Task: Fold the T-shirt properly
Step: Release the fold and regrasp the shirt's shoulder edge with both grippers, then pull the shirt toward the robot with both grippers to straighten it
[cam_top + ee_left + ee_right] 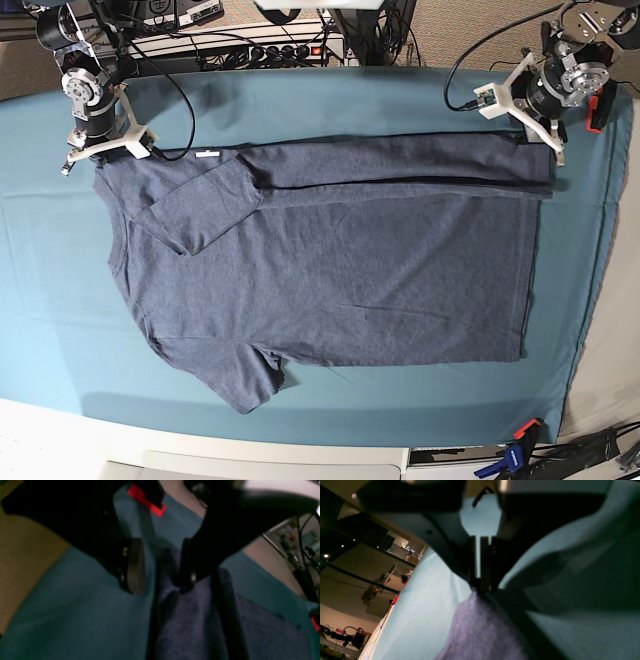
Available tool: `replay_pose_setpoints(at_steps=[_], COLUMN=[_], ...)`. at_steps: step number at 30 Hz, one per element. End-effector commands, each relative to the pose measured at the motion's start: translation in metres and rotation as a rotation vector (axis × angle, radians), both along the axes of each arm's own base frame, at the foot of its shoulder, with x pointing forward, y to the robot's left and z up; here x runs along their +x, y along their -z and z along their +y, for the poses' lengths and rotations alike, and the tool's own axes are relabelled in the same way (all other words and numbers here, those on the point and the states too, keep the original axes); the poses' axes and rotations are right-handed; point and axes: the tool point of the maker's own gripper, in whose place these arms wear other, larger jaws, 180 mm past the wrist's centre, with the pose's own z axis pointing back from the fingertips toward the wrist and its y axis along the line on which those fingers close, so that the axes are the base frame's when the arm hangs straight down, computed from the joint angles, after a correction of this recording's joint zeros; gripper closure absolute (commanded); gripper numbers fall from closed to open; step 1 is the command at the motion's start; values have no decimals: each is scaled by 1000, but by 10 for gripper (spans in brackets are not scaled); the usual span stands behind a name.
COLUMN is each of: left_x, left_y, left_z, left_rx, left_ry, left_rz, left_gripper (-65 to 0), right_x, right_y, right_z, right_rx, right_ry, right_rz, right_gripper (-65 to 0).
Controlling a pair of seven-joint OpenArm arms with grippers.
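Already one long fold is in: on my base view the T-shirt (340, 270) lies flat across the middle of the teal table cloth (300, 100), collar toward nine o'clock and hem toward three, with the twelve o'clock side turned inward as a narrow strip running nearly the full length. The sleeve (195, 215) on that side is laid over the body near ten o'clock. The other sleeve, near seven o'clock, sticks out unfolded, and the six o'clock edge has not been turned in, so I judge the job roughly a third done, with the second side fold and the crosswise folds left.

My left gripper (160, 565) sits at the hem corner, around two o'clock on the base view. Its wrist camera shows the jaws partly open above the folded edge with nothing between them, so that corner looks let go. My right gripper (482, 562) is at the shoulder corner, around ten o'clock. Its wrist view shows the pads nearly together with navy cloth bunched right at their tips; I read that as a pinch on the shirt.

The base view gives me the whole layout but no jaw detail. The wrist views give jaw detail and little else.
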Motion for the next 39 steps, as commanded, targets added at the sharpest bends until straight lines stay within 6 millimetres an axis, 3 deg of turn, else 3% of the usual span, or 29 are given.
replay_pose_setpoints(at_steps=[1, 6, 12, 14, 17, 25, 33, 39], left_x=[2, 7, 7, 8, 9, 11, 26, 26], left_y=[0, 2, 3, 3, 2, -2, -28, -28], left_z=[10, 24, 25, 25, 25, 29, 33, 36], left_rx=[27, 68, 70, 71, 70, 86, 115, 130], left_ry=[-4, -31, -33, -33, -33, -22, -27, -40], left_rz=[2, -33, -32, -34, -36, -41, -125, -123], left_gripper=[-247, -247, -227, -164, -1, 0, 0, 0], right_x=[9, 9, 9, 9, 9, 12, 13, 10], right_y=[-12, -12, -12, -12, -12, -12, -14, -14], right_z=[-4, -3, -3, -3, -3, 2, 0, -5], right_rx=[-22, -21, -21, -21, -21, -5, -23, -39], right_ry=[-17, -19, -18, -19, -18, -50, -56, -34], right_rz=[-35, -35, -35, -35, -35, -43, -45, -37], right_gripper=[0, 0, 0, 0, 0, 0, 0, 0])
